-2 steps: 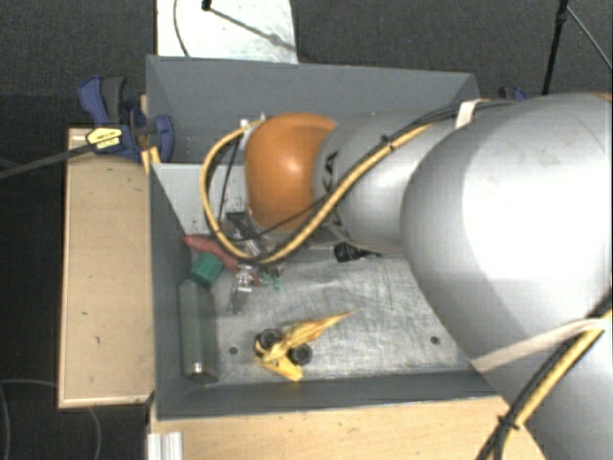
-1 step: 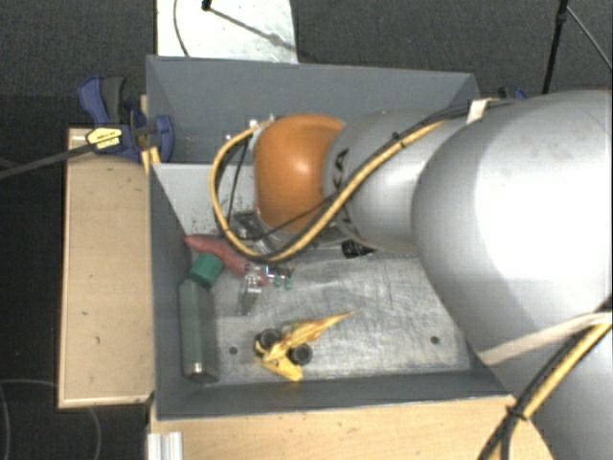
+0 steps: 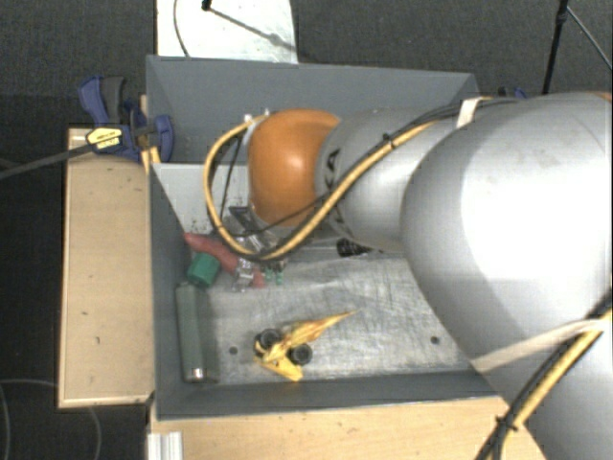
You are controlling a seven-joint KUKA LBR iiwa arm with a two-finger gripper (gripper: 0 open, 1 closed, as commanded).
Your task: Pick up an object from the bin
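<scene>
My gripper [image 3: 255, 272] low at bin's [image 3: 383, 89] 9 o'clock, nr green cap [image 3: 202, 270]; yellow toy [image 3: 287, 345] at 6. Grip state: can't tell.

Even light, faint soft shadows

Green cap [image 3: 202, 270] by left wall
</scene>
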